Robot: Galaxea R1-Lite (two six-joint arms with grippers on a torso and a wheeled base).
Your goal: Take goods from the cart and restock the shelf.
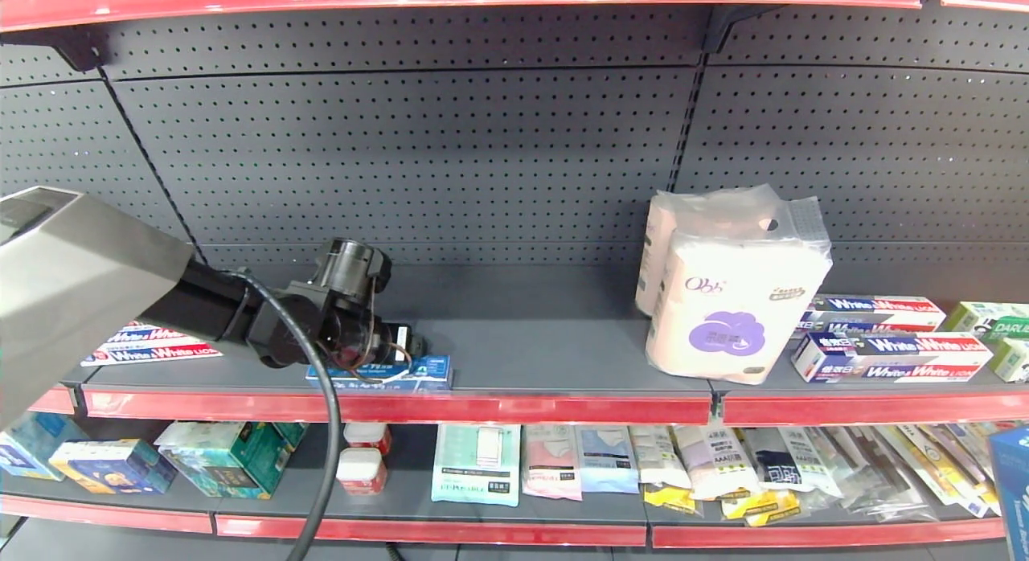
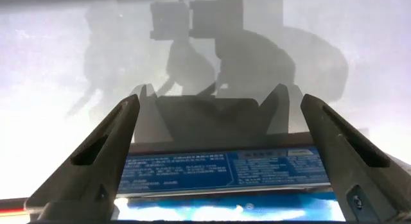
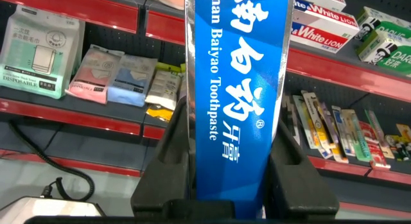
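My left claw (image 2: 219, 105), fingers apart, straddles the blue toothpaste box (image 2: 225, 169) lying crosswise along the shelf (image 1: 547, 336) edge, seemingly untouched by either finger, while my right claw (image 3: 231, 161) clamps 1 spare box (image 3: 237, 70).

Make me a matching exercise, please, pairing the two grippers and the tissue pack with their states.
Things:
1. left gripper
2. right gripper
3. tissue pack

States:
a. standing on the shelf
b. shut on a blue toothpaste box
c. open, astride a flat box lying at the shelf's front edge

Pairs: 1-c, 2-b, 3-a.
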